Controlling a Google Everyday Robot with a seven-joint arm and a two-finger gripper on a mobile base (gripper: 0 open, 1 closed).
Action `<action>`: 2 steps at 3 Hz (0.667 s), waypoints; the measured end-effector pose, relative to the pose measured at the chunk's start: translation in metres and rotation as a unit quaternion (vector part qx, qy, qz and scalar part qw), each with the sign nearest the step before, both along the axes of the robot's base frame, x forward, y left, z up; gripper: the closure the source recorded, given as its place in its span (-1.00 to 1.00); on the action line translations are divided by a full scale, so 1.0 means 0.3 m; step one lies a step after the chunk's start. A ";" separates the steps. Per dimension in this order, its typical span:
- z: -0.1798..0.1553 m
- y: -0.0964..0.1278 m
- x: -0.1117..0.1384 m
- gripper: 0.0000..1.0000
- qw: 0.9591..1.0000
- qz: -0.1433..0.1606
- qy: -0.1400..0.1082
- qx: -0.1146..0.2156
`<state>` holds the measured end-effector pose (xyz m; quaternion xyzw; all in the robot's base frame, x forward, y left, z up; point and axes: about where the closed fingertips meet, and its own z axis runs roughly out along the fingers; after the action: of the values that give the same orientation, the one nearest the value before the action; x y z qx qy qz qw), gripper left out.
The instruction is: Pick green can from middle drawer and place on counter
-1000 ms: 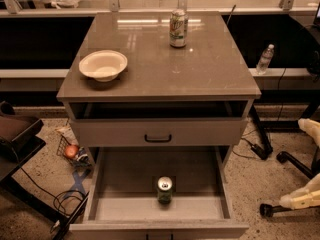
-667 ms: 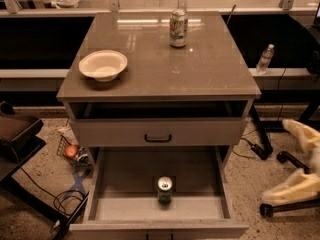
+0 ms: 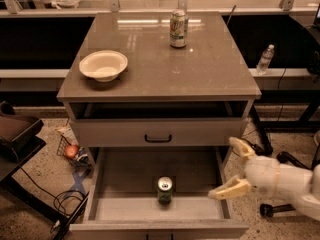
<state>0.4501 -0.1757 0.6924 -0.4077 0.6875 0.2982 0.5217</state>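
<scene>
Speckled flooring surrounds the cabinet, whose counter (image 3: 210, 69) tops the pulled-out middle drawer (image 3: 125, 179). Just right of the drawer hangs the gripper (image 3: 223, 168), fingers spread, empty. The green can (image 3: 164, 190) stands upright near the drawer's front. It is likely light, rigid and slick, best pinched mid-body.

- Gripper (image 3: 221, 168), low on the right of the camera view: two tapering cream-yellow fingers (image 3: 231, 188) with rounded tips.
- Arm (image 3: 285, 181) behind it: smooth, glossy white rounded shells, with a thin seam near the wrist.
</scene>
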 end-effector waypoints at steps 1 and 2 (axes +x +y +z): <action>-0.198 0.061 0.041 -1.00 1.000 0.005 -0.001 0.024; -0.354 0.092 0.044 -1.00 0.999 0.008 0.025 0.036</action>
<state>0.4632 -0.1482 0.5862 -0.3865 0.6863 0.3369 0.5160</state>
